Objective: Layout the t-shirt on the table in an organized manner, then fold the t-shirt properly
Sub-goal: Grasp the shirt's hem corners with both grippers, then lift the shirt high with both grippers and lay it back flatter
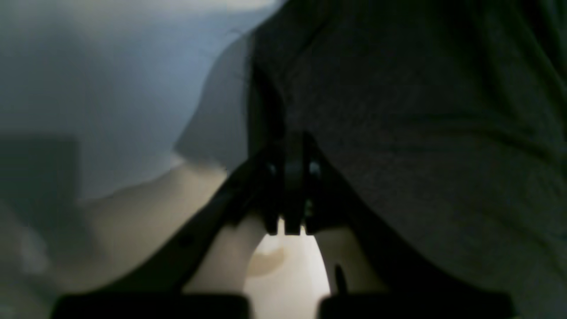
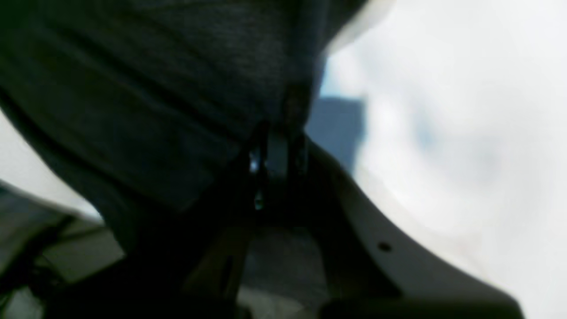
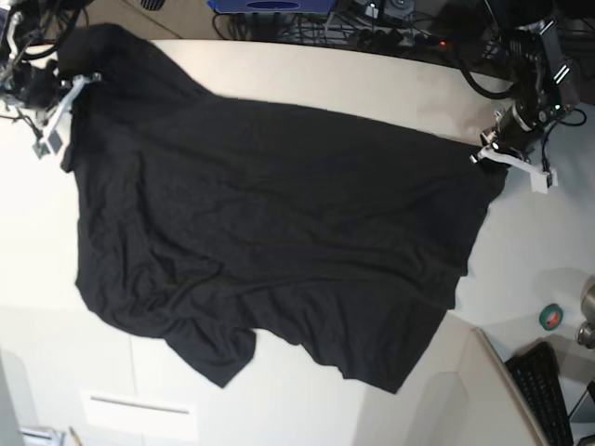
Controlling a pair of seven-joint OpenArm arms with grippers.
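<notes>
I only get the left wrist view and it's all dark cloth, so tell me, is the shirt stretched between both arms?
Observer: Yes. The t-shirt spans the table, each arm at a far corner.
Operator: Is the right tool gripping?
Observer: The right tool is shut on a bunched cloth edge.
Operator: Is the print showing?
Observer: No, only plain black faces up.
Operator: Anything near the shirt?
Observer: A green tape roll sits clear of it.

The large black short-sleeved cloth t-shirt [image 3: 270, 242] lies spread across the wide, smooth off-white worktop [image 3: 372, 84], plain dark side up and wrinkled. Its two far corners are drawn out towards opposite ends of the worktop, while its near edge lies in loose folds on the worktop.
</notes>
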